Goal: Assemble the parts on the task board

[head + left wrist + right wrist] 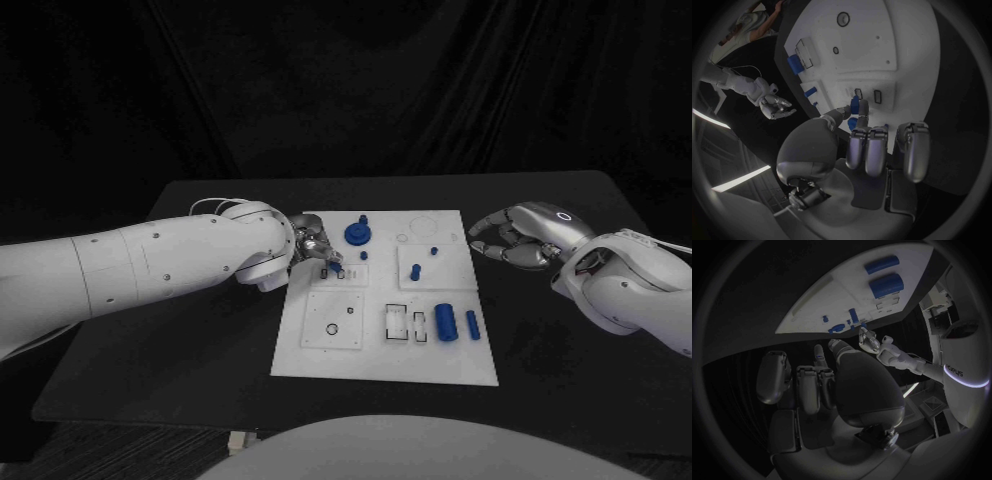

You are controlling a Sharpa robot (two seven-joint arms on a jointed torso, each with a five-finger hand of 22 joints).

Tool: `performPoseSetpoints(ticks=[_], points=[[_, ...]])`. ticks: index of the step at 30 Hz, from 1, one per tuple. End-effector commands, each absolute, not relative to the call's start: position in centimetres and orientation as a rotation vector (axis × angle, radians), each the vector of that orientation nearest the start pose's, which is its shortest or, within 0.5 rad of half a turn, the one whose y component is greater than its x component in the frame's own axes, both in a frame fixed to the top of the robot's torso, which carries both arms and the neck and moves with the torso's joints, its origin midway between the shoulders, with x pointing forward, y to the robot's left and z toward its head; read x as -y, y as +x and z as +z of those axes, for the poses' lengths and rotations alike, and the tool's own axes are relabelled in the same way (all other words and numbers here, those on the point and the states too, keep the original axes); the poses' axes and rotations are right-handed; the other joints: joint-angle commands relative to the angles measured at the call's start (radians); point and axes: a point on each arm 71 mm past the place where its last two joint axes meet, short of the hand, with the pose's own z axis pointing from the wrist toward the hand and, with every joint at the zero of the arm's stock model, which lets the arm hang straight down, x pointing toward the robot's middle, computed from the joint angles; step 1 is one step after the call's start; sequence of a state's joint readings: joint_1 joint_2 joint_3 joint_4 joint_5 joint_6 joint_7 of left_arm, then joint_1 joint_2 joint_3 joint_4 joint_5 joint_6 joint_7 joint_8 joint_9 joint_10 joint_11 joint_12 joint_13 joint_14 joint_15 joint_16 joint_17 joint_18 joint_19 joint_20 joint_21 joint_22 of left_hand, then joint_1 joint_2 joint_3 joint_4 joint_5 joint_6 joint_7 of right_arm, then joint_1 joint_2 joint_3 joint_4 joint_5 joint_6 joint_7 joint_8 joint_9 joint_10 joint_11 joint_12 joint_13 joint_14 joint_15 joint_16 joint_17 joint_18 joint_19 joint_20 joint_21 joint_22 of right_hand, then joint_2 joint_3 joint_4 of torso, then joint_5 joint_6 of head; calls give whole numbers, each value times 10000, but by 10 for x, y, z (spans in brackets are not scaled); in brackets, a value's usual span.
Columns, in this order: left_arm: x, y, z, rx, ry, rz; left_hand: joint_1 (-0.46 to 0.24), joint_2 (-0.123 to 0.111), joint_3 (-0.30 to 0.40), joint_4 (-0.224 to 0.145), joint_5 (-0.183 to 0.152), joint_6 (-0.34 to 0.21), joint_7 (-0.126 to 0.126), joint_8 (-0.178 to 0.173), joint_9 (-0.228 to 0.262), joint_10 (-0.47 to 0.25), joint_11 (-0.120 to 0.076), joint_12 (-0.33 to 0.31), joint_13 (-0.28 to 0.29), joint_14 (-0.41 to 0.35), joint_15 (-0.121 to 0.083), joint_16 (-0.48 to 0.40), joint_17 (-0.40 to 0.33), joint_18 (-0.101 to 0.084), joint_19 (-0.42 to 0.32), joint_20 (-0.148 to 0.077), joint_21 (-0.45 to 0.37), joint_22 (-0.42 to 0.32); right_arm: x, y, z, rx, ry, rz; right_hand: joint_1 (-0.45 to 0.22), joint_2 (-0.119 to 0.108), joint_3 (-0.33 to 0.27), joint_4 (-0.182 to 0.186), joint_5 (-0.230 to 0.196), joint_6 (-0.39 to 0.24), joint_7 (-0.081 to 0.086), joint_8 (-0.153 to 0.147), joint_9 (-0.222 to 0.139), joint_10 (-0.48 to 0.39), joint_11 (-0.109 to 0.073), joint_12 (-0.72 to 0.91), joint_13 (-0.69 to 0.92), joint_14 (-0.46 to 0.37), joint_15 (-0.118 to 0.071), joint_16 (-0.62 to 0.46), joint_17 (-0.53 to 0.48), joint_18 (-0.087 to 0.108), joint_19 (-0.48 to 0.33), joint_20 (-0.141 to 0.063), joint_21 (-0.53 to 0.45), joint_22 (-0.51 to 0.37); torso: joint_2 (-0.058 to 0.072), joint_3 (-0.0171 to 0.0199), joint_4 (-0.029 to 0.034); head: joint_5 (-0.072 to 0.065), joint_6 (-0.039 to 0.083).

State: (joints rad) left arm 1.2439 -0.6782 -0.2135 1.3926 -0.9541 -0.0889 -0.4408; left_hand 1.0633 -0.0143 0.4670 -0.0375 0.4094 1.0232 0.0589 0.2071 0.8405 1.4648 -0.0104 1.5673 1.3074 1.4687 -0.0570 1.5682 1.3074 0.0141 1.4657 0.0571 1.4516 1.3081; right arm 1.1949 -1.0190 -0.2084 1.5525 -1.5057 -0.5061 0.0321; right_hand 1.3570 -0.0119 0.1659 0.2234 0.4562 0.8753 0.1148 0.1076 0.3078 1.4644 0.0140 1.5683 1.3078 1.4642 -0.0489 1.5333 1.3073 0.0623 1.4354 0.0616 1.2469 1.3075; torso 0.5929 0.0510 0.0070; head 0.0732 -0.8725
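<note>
Over the task board (387, 355), left hand (315, 245) curled.

The task board (387, 355) sits mid-tabletop (577, 330), with two cylinder parts (447, 322) lying side by side toward its near right. The left hand (312, 243) is over the board's far left corner, pinching a small part (335, 268); the right hand (512, 240) hangs just off the far right edge.

Head camera high, facing down on task board (387, 360), wrist cameras close behind each hand, all sharing that board.
</note>
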Motion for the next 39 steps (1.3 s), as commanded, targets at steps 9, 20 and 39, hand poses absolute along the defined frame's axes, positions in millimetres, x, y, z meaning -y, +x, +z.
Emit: performPoseSetpoints(ticks=[9,20,39], points=[[-172,481,-273,-21904,-3245,-5212,-62,101,42,72,-35,-33,-2,-51,13,1060,19,35,2634,1021,16,26,2634,197,276,-13,-72,2178,275,445,-227,-15923,-2082,5778,118,-16,60,-11,111,-30,12,1,-24,1064,47,25,2630,927,24,-64,2242,125,-66,13,-65,1595,17,-12,2,-73,-1],[-172,479,-276,-22020,-3220,-5219,-67,107,44,85,-31,-36,2,-52,14,1060,20,35,2634,1021,16,26,2634,200,270,-12,-83,2174,275,445,-227,-15944,-2086,5773,118,-16,60,-11,111,-30,12,1,-24,1064,47,25,2630,927,24,-64,2242,125,-66,13,-65,1595,16,-16,8,-49,-1],[-175,476,-278,-22238,-3160,-5176,-75,85,42,117,-51,-97,17,-78,10,1060,32,35,2634,1021,25,26,2634,230,199,-5,-199,2132,275,445,-228,-15957,-2082,5775,117,-18,69,-15,136,-34,13,-3,-29,1064,46,25,2630,928,23,-63,2243,125,-66,12,-70,1594,11,-12,3,-16,-1]])
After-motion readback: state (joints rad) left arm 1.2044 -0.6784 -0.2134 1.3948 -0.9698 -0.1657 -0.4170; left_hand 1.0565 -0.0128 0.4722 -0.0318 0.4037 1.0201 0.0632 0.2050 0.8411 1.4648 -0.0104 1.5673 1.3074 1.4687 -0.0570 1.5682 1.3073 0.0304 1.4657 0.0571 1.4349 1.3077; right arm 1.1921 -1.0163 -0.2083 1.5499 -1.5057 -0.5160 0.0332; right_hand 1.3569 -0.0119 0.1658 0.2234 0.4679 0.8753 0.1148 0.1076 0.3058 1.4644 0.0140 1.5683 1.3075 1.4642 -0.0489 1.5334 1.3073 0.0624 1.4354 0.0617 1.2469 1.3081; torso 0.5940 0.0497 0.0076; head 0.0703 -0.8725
